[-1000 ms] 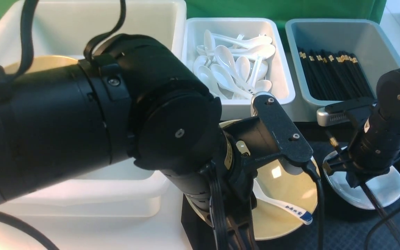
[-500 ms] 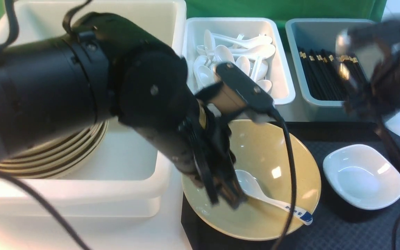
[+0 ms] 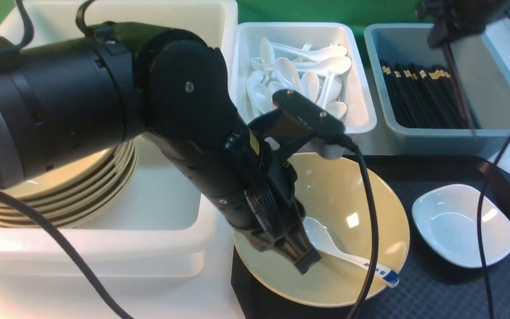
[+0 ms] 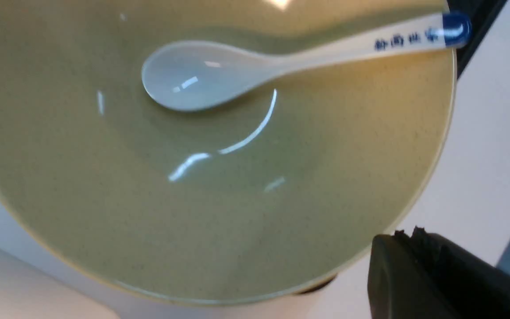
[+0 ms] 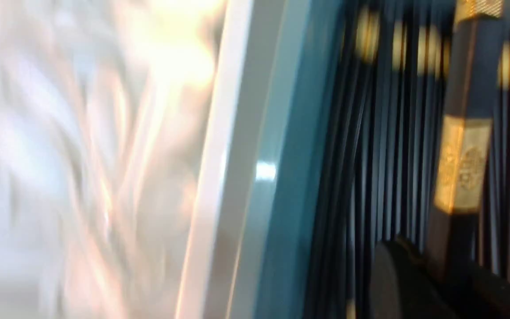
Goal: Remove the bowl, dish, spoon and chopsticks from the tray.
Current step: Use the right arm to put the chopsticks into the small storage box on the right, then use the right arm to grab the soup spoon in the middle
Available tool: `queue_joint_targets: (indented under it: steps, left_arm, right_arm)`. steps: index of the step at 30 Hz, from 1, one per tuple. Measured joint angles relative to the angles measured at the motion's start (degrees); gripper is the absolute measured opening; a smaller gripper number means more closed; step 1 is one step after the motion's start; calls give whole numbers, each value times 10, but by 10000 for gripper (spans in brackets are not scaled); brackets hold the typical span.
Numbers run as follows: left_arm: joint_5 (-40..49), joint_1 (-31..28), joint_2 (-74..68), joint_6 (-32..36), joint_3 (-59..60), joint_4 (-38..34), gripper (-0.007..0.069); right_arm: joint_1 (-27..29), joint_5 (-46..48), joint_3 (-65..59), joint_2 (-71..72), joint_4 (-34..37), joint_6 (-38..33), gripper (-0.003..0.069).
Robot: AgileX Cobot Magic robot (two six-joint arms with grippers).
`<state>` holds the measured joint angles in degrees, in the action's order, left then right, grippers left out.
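- Logging the state first: we see the left gripper (image 3: 301, 261) clenched with nothing between its jaws. Its tip is well above the bowl (image 3: 361, 195), in the front view just beside the scoop of the spoon (image 3: 326, 241).
- The spoon lies loose in the bowl, scoop near the centre, handle leaning on the near rim with the blue tip poking over it.
- The bowl sits at the left end of the tray (image 3: 441, 297), its left rim reaching the tray's edge. The dish (image 3: 463, 223) sits on the tray to the bowl's right, apart from it.
- The right gripper (image 3: 445, 31) is high over the grey-blue bin (image 3: 419, 137), grasping the chopsticks (image 3: 458, 88), which hang tilted towards the stock below. The right wrist view is blurred; we make out one gold band near a finger and more on the stock below.
- Judgement: chopsticks are close to drop-off; the left arm looks set to leave the spoon in the bowl for now.
- Risk: shut jaws cannot take the spoon. If they descend as they are, they shove the scoop and the handle may pivot off the rim.
- Risk: a sideways push on the glossy bowl could slide it over the tray's edge.
- Risk: the chopsticks' lower end hangs near the bin's front wall. Released from this height, they could strike it and fall onto the tray.
- Risk: the left arm's cable (image 3: 370, 212) drapes past the spoon handle and could snag it.
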<state>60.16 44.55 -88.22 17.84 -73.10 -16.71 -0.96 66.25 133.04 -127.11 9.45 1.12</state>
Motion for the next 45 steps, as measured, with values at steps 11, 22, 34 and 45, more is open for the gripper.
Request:
queue_joint_targets:
  steps: [11, 22, 34, 45]
  left_arm:
    - [27, 0, 0, -4, -1, -23, -11]
    - [12, 0, 6, -9, -1, -3, -11]
    - [48, -5, 168, -142, 9, 188, -11]
    - [16, -5, 348, -183, 204, 181, -11]
  right_arm:
    - [30, -44, 185, -185, 3, 54, 164]
    - [32, 56, 188, -153, 72, 18, 496]
    - [-67, 56, 56, 85, 109, -95, 468]
    - [-275, 56, -382, 338, -39, -161, 433]
